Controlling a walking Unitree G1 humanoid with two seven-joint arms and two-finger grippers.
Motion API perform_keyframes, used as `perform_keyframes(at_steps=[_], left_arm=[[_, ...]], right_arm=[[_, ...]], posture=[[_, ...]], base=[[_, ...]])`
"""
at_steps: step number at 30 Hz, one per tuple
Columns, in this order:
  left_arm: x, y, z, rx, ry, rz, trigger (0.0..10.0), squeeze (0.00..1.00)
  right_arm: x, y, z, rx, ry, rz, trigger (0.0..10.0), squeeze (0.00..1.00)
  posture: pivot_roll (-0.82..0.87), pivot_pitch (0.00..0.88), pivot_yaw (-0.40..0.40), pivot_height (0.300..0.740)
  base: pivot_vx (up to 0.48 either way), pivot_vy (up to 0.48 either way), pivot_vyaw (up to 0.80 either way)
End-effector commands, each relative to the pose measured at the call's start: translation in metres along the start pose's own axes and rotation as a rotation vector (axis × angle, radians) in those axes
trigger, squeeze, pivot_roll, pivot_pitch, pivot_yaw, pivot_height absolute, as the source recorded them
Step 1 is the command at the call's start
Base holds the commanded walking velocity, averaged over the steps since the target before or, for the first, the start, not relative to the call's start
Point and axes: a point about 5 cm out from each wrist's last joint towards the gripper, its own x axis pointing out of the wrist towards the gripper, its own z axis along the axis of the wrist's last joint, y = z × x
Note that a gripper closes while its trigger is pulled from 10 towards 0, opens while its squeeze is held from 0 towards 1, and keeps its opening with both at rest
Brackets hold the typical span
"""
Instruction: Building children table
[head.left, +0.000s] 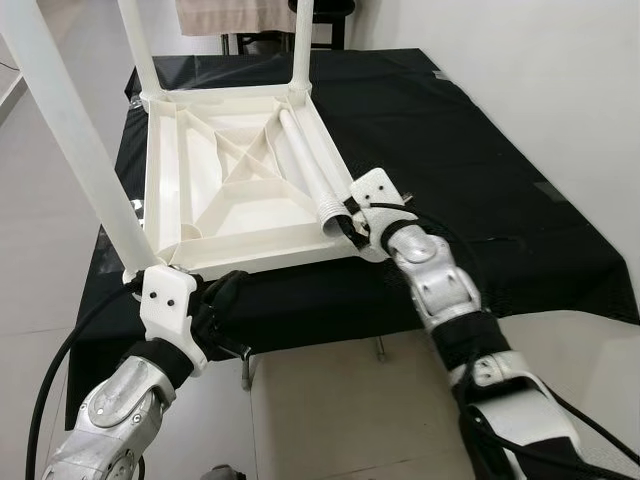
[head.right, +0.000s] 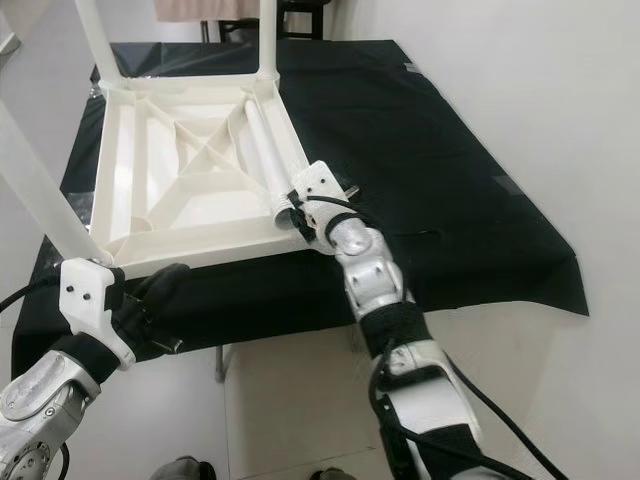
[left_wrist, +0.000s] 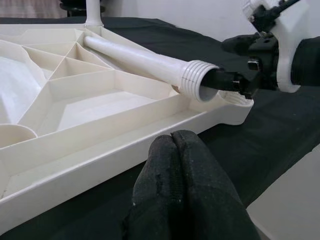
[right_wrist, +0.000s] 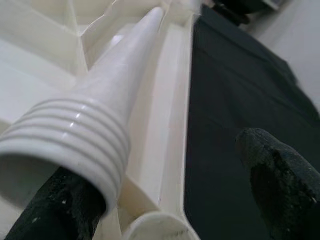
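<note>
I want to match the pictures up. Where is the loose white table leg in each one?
Left eye: loose leg lies inside the upturned table top, right side.
Right eye: same.
Left wrist: crosses the middle.
Right wrist: fills the middle.
Shared landmark: its ridged screw end.

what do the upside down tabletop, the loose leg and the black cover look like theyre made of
Tabletop: looks like moulded plastic, off-white with a slight sheen; the thin crossing ribs on its underside suggest it.
Loose leg: seemingly the same plastic, hollow, with a moulded screw thread at its end; the right gripper has one finger inside that open end.
Black cover: probably thin fabric; matte, draping over the edge.
</note>
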Motion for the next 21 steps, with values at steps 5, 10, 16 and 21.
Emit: perform_keyframes(at_steps=[5, 10, 16, 21], left_arm=[[0.0, -0.005, -0.002, -0.015, -0.003, -0.009, 10.0, 0.0], [0.001, -0.006, -0.002, -0.016, -0.005, -0.009, 10.0, 0.0], [0.002, -0.006, -0.003, -0.02, -0.004, -0.015, 10.0, 0.0], [0.004, -0.006, -0.003, -0.019, -0.002, -0.019, 10.0, 0.0]], right_arm=[[0.004, 0.014, -0.003, 0.007, 0.022, -0.066, 1.7, 0.0], [0.005, 0.018, -0.004, 0.027, 0.015, -0.102, 0.0, 0.0], [0.004, 0.006, -0.006, 0.047, -0.004, -0.126, 0.0, 0.0], [0.0, 0.01, -0.013, 0.083, -0.041, -0.021, 0.0, 0.0]], posture=[[0.12, 0.109, -0.083, 0.74], [0.11, 0.106, -0.089, 0.74], [0.08, 0.1, -0.084, 0.74], [0.08, 0.096, -0.08, 0.74]], base=[[0.0, 0.0, 0.0], [0.0, 0.0, 0.0], [0.0, 0.0, 0.0], [0.0, 0.0, 0.0]])
